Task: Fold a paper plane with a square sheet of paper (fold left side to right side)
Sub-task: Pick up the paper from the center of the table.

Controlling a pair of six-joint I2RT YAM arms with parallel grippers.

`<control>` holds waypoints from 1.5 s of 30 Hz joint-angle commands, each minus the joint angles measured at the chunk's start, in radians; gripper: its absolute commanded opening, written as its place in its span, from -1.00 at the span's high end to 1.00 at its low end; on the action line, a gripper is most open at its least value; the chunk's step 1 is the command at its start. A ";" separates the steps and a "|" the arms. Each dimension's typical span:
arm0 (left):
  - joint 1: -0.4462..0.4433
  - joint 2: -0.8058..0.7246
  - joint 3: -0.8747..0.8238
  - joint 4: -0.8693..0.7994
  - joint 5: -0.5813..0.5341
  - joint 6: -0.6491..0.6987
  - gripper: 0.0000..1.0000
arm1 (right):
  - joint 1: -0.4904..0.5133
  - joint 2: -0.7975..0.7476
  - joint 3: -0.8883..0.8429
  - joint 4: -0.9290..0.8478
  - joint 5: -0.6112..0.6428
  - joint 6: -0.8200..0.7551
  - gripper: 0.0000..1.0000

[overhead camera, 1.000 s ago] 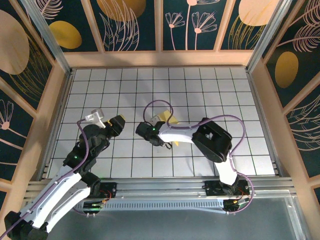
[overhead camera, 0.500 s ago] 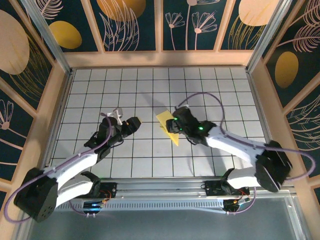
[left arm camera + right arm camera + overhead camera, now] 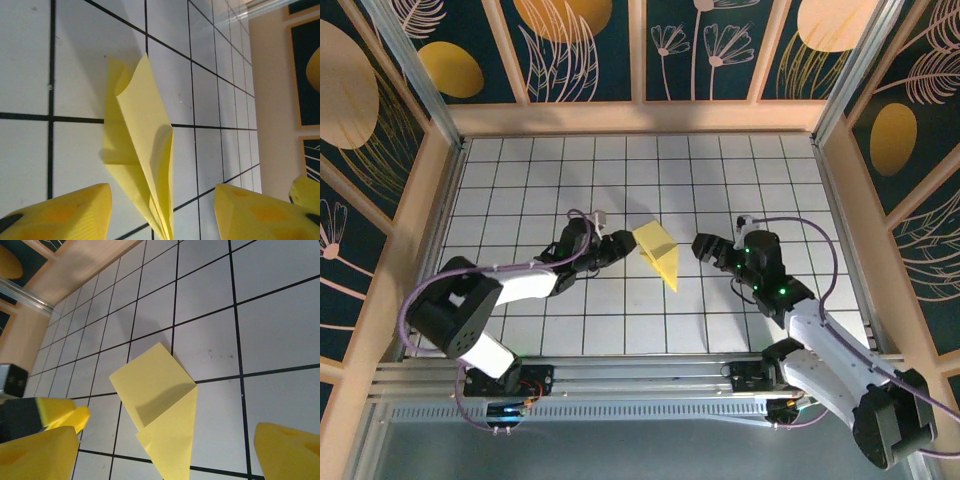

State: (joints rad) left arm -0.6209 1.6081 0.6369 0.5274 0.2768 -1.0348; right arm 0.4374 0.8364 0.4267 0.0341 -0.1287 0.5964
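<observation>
In the top view, the left arm [image 3: 510,285] reaches from the lower left toward the middle of the gridded table [image 3: 520,170]. The left gripper [image 3: 618,248] sits just left of centre with its tips pointing right at the paper [image 3: 658,252], just beside the paper's left edge; I cannot tell from here whether they touch it.

In the left wrist view its two yellow fingers [image 3: 65,212] stand well apart at the bottom corners, so the jaws are open and hold nothing. The paper [image 3: 142,150] lies between and ahead of them. It is folded into a narrow wedge, with the top layer lifted and curling off the tiles and a shadow under it.

At the centre of the top view the yellow paper lies flat on the tiles as a pointed shape, broad at the upper left and narrowing to a tip at the lower right.

Right of it, the right gripper [image 3: 703,247] faces left toward the paper, near it but apart. The right arm [image 3: 820,335] runs down to the lower right.

In the right wrist view its fingers [image 3: 290,452] sit far apart at the bottom corners, jaws open and empty. The paper [image 3: 160,400] lies ahead between them, a squarish flap above a triangular point.
</observation>
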 commanded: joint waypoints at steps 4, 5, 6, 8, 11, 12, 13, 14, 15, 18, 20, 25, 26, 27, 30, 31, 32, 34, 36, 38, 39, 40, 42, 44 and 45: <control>-0.009 0.159 0.104 0.061 0.015 -0.037 -0.14 | -0.045 -0.056 -0.009 0.014 -0.087 0.012 -0.83; -0.009 0.181 0.120 0.058 0.018 -0.038 -0.13 | -0.050 -0.063 -0.011 0.006 -0.088 0.008 -0.83; -0.009 0.203 0.137 0.054 0.019 -0.042 -0.11 | -0.055 -0.067 -0.012 -0.002 -0.090 0.007 -0.83; -0.009 0.238 0.161 0.065 0.033 -0.045 -0.04 | -0.065 -0.078 -0.016 -0.007 -0.097 0.003 -0.83; -0.008 0.283 0.192 0.078 0.047 -0.049 0.13 | -0.080 -0.092 -0.021 -0.014 -0.106 0.002 -0.83; -0.009 0.292 0.200 0.074 0.046 -0.048 0.18 | -0.084 -0.095 -0.023 -0.016 -0.109 0.002 -0.83; -0.009 0.304 0.207 0.072 0.045 -0.046 0.27 | -0.088 -0.099 -0.025 -0.016 -0.112 0.002 -0.83; -0.009 0.313 0.212 0.071 0.044 -0.045 0.37 | -0.092 -0.104 -0.025 -0.018 -0.116 0.002 -0.83; -0.009 0.318 0.213 0.074 0.044 -0.044 0.46 | -0.096 -0.107 -0.026 -0.017 -0.120 0.000 -0.83; -0.010 0.312 0.201 0.085 0.036 -0.036 0.78 | -0.109 -0.113 -0.028 -0.016 -0.134 -0.003 -0.83; -0.008 0.280 0.182 0.078 0.022 -0.009 0.98 | -0.121 -0.116 -0.031 -0.014 -0.151 -0.007 -0.83; -0.007 0.129 0.109 0.030 0.005 0.113 1.00 | -0.167 -0.106 -0.047 0.061 -0.296 -0.023 -0.80; -0.006 0.079 0.089 0.018 0.008 0.145 1.00 | -0.178 -0.097 -0.052 0.090 -0.349 -0.026 -0.77; -0.004 0.039 0.072 0.007 0.011 0.174 1.00 | -0.185 -0.086 -0.053 0.111 -0.395 -0.031 -0.76; 0.007 -0.095 0.000 -0.004 0.048 0.263 1.00 | -0.189 -0.027 -0.050 0.169 -0.529 -0.060 -0.71; 0.013 -0.144 -0.028 -0.005 0.066 0.289 1.00 | -0.189 -0.002 -0.046 0.182 -0.570 -0.072 -0.68; 0.022 -0.194 -0.055 -0.007 0.085 0.313 1.00 | -0.187 0.024 -0.042 0.193 -0.600 -0.086 -0.65; 0.040 -0.292 -0.103 -0.010 0.115 0.347 1.00 | -0.182 0.066 -0.034 0.199 -0.614 -0.109 -0.64; 0.060 -0.397 -0.155 -0.010 0.136 0.377 1.00 | -0.177 0.099 -0.032 0.211 -0.610 -0.128 -0.64; 0.080 -0.512 -0.202 -0.016 0.145 0.399 1.00 | -0.172 0.126 -0.036 0.249 -0.609 -0.127 -0.65; 0.088 -0.559 -0.221 -0.018 0.149 0.406 1.00 | -0.169 0.137 -0.039 0.273 -0.612 -0.121 -0.67; 0.097 -0.608 -0.238 -0.018 0.161 0.414 1.00 | -0.162 0.149 -0.043 0.304 -0.617 -0.112 -0.71; 0.113 -0.682 -0.259 -0.026 0.188 0.425 1.00 | -0.138 0.171 -0.047 0.360 -0.627 -0.106 -0.79; 0.121 -0.734 -0.270 -0.024 0.224 0.433 1.00 | -0.103 0.201 -0.035 0.398 -0.638 -0.128 -0.88; 0.122 -0.749 -0.275 -0.021 0.243 0.435 1.00 | -0.085 0.217 -0.026 0.404 -0.644 -0.143 -0.90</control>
State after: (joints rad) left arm -0.5064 0.8955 0.3809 0.5041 0.4423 -0.6495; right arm 0.3134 1.0260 0.3859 0.3302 -0.7250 0.4946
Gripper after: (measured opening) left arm 0.054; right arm 0.943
